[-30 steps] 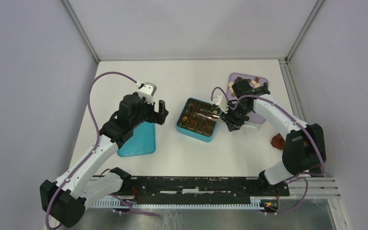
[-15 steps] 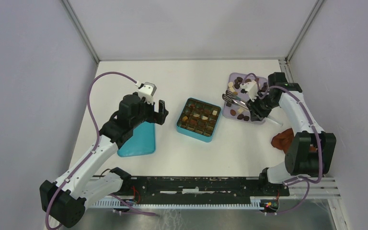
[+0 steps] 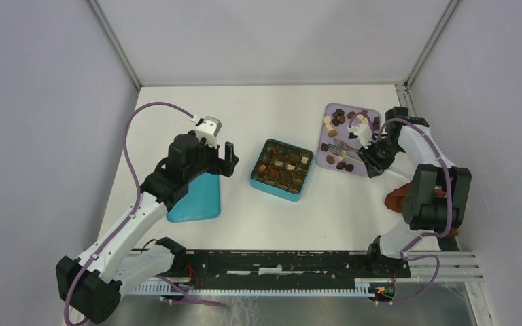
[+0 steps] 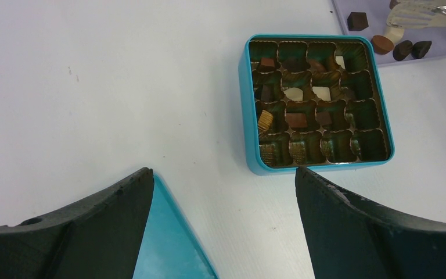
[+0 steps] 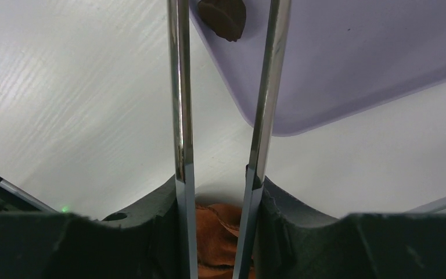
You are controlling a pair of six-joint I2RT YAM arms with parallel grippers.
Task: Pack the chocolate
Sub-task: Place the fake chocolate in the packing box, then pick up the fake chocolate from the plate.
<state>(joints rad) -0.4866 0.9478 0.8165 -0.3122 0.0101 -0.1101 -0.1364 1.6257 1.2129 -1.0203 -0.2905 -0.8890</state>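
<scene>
Teal box (image 4: pixel 247 104) holds some chocolate (image 4: pixel 295 120); more lies on the lilac tray (image 5: pixel 354 70) right of it. Over that tray the right fingers (image 5: pixel 302 232) clamp metal tongs (image 5: pixel 179 104); the left fingers (image 3: pixel 230 159) gape wide, empty, left of the box.

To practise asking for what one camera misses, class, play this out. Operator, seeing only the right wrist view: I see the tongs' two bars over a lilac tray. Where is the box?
Observer: The teal box sits left of the lilac tray, apart from it.
Operator: Is it full?
Observer: No. Chocolate pieces fill some cells, but several look bare.
Operator: And the other arm?
Observer: The left claw hovers open near the box, over the edge of the teal lid, holding nothing.
</scene>
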